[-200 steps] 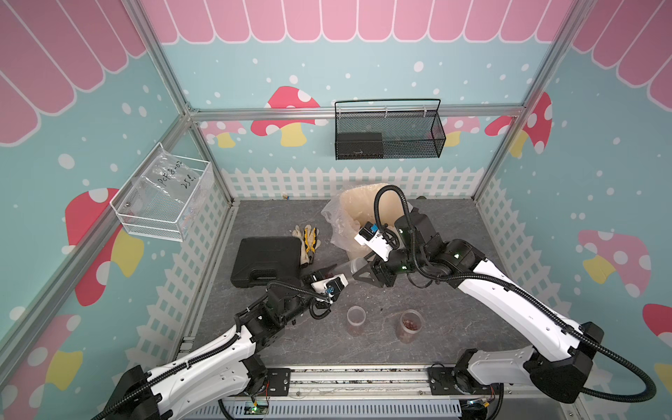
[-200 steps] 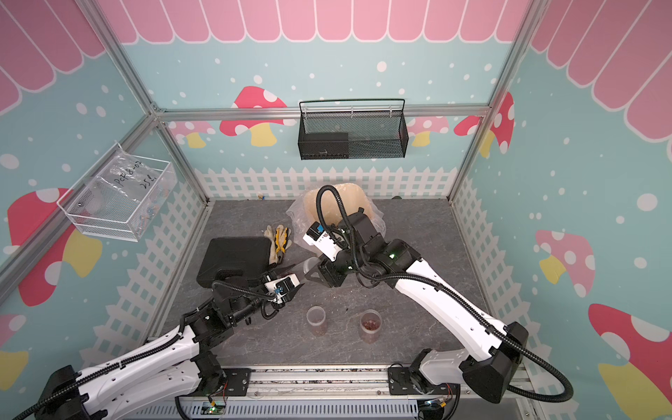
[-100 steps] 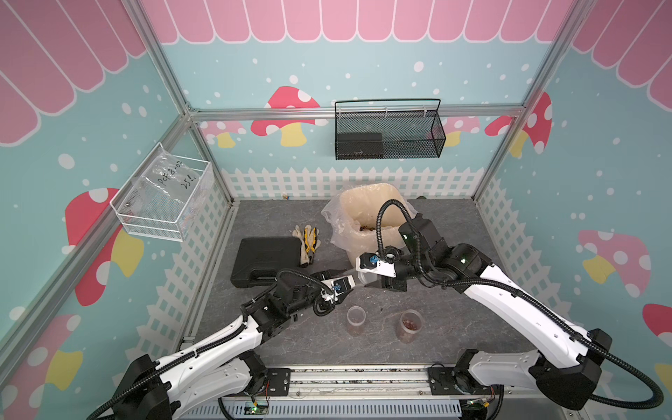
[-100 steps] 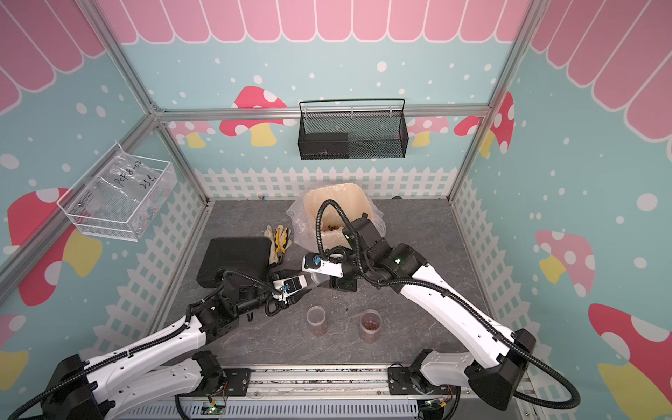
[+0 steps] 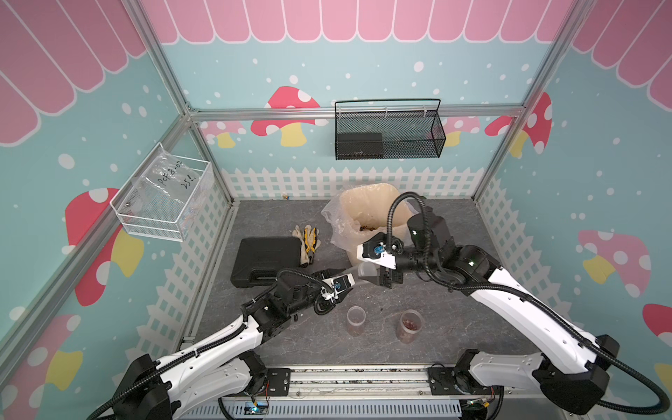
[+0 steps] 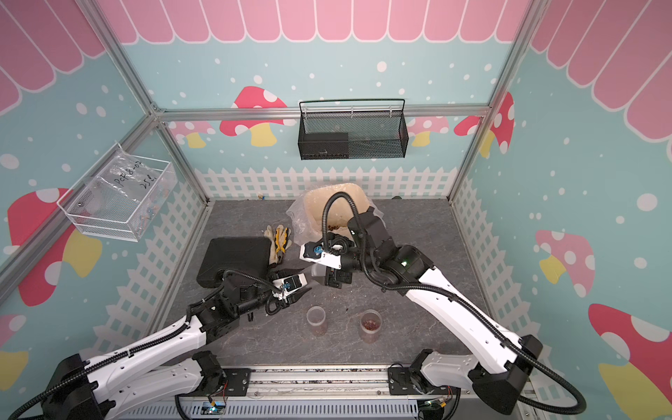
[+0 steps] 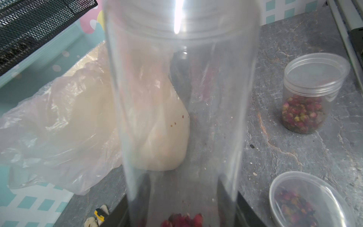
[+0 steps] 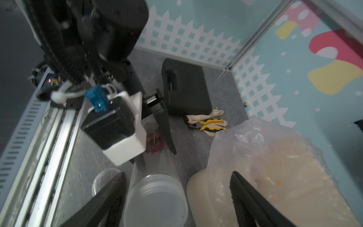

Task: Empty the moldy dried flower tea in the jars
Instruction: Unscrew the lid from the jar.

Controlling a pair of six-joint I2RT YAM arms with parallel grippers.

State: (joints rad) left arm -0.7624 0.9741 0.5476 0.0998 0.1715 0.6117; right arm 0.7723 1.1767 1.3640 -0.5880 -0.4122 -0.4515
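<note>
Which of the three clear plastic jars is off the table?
The tall clear plastic jar clamped in the left gripper; the two shorter jars stand upright on the grey table.

Clear glossy plastic jar point(image 7: 176, 118), matt tabletop point(image 7: 294, 157)

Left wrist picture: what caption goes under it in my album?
Left gripper holds a tall clear jar with a few tea buds, bin behind, two lidded jars nearby.

Lab cell: aluminium frame point(image 5: 472, 110), printed walls point(image 5: 327, 65)
</note>
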